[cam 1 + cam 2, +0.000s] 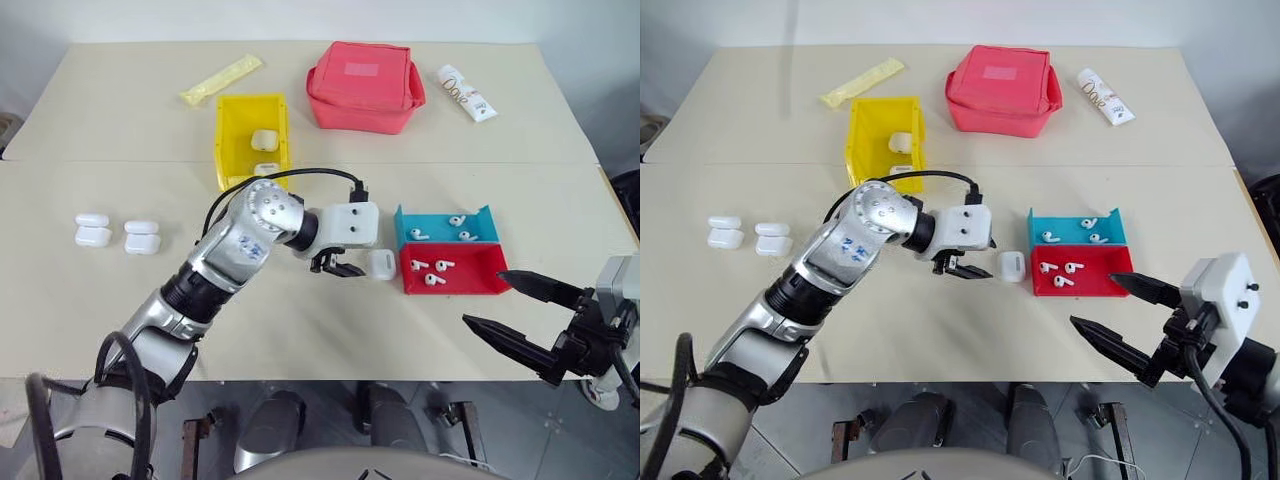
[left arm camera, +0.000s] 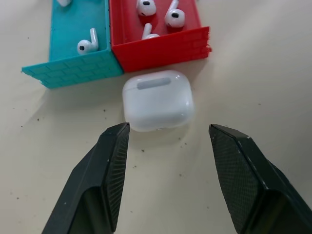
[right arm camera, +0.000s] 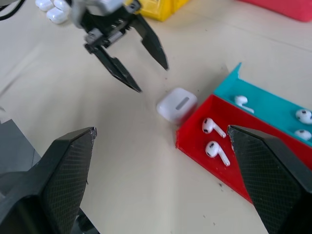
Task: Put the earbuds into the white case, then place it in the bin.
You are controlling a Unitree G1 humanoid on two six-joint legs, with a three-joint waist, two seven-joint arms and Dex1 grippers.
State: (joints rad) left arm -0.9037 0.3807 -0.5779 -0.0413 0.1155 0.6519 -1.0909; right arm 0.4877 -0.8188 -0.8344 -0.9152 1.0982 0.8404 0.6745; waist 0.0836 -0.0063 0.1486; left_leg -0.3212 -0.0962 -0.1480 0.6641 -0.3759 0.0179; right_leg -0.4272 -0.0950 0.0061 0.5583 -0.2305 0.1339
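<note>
Beige table (image 1: 120, 110) pushed up to a pale wall. Left gripper (image 1: 338, 266) hangs just beside the white case (image 1: 381, 264), fingers apart with nothing between them; the closed case lies flat on the table, right by the red tray (image 1: 452, 272). Earbuds (image 1: 433, 272) lie loose in that tray and in the blue tray (image 1: 447, 227) behind it. Right gripper (image 1: 512, 309) sits on the near side of the red tray, spread wide, empty. The yellow bin (image 1: 252, 139) is further back, two cases inside
</note>
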